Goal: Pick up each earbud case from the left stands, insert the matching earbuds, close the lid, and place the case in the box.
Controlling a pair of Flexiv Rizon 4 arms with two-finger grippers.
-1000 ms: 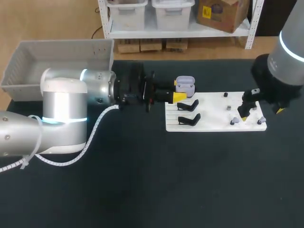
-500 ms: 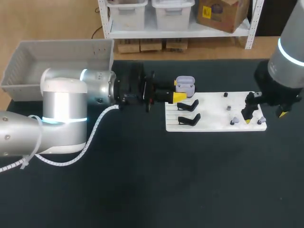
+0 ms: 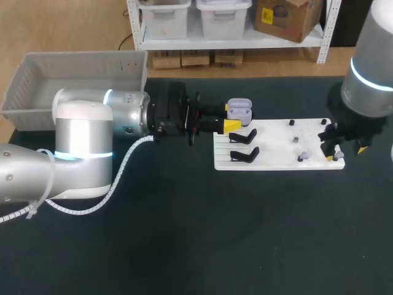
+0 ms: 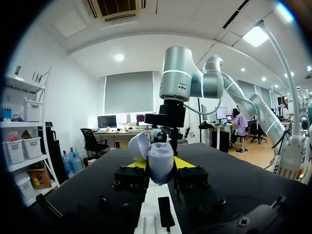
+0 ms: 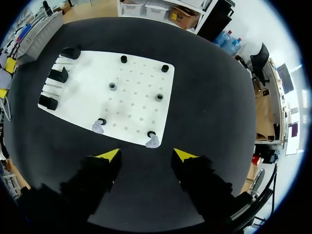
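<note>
Dark desk (image 3: pixel 184 233): beside the white board (image 3: pixel 276 144), left claw (image 4: pixel 160 163) pinches the open case (image 3: pixel 239 110) for filling. Right claw (image 5: pixel 146 155) hangs spread above an earbud (image 5: pixel 152 141).

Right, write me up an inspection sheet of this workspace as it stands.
Surface: black table bearing a white perforated board.
Job's things: open lilac earbud case held in the left gripper. Two lilac earbuds on the board. Three black stands bare. Grey plastic box at the table's far left, nothing seen in its visible part.
Clutter: nothing seen.
Grippers: left gripper shut on the case. Right gripper open, nothing between its fingers, above the board's earbud end.
Cables: white spiral-wrapped cable looped along the left arm.
Surroundings: nothing seen reaching over the table.
</note>
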